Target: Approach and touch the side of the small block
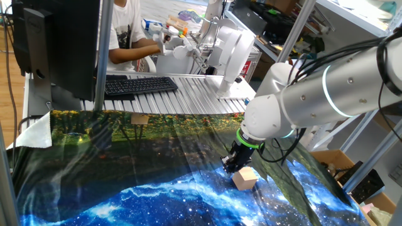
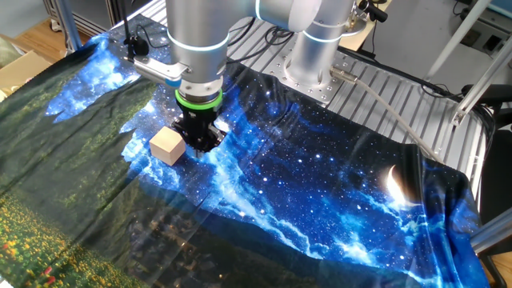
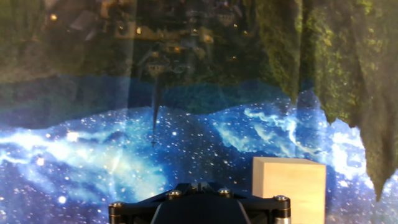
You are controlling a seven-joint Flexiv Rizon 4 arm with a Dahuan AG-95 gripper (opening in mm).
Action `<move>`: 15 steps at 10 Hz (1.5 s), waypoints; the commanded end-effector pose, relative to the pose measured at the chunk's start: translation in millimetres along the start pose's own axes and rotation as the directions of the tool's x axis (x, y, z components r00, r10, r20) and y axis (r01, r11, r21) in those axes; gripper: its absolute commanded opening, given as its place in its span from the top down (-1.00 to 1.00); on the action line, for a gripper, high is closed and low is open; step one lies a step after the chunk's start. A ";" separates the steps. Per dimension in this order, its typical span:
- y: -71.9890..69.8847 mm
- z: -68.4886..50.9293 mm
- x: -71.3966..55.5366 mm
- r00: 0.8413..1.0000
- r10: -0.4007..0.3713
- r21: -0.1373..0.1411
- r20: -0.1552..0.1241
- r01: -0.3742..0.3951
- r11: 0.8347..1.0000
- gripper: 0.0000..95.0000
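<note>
Item: small plain light-tan wooden cube (image 2: 167, 146), unmarked, resting flat on the cloth-covered table, upright, nothing on top of it. In the hand view it sits low and right of centre (image 3: 289, 189), one pale face toward my camera.

Item: my black two-finger gripper (image 2: 197, 134), hung under the green-ringed wrist, low over the cloth and just beside the cube. The fixed views show the tip close to the cube but apart from it. Finger spacing: shut, the tips read as one dark mass.

Item: printed cloth, blue starry nebula (image 2: 336, 184) grading into dark green landscape, covering the table.

Step in hand, by my judgement: the approach, height not yet set.

Next move calls for: lowering beside the cube, then a short, slow sideways nudge toward the cube's near face, stopping at contact so the light cube does not slide.
</note>
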State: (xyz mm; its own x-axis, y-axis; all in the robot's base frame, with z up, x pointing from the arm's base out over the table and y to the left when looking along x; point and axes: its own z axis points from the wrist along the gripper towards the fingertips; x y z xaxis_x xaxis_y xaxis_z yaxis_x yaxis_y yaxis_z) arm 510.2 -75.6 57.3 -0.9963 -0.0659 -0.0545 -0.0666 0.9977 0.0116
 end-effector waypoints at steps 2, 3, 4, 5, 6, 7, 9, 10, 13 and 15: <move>-4.8 3.4 -0.4 1.000 -0.003 -0.007 0.005 0.003 1.000 1.00; -7.5 3.7 0.1 1.000 -0.008 -0.004 0.004 0.008 1.000 1.00; -9.0 3.7 0.2 1.000 -0.010 -0.006 0.004 0.010 1.000 1.00; -11.6 3.8 0.3 1.000 -0.015 -0.007 0.005 0.015 1.000 1.00; -14.0 4.3 0.0 1.000 -0.021 -0.005 0.003 0.021 1.000 1.00; -14.5 4.6 -0.3 1.000 -0.021 -0.005 0.003 0.021 1.000 1.00; -17.8 7.0 -1.9 1.000 -0.027 -0.008 0.005 0.027 1.000 1.00; -18.0 7.0 -2.2 1.000 -0.027 -0.006 0.006 0.027 1.000 1.00; -18.1 7.1 -2.0 1.000 -0.025 -0.010 0.002 0.025 1.000 1.00; -18.1 7.0 -2.0 1.000 -0.026 -0.013 0.003 0.026 1.000 1.00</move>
State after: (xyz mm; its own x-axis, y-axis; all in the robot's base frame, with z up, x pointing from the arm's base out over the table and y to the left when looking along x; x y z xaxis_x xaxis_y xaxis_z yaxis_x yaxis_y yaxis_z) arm 513.7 -93.8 50.3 -0.9942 -0.0917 -0.0565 -0.0930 0.9954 0.0215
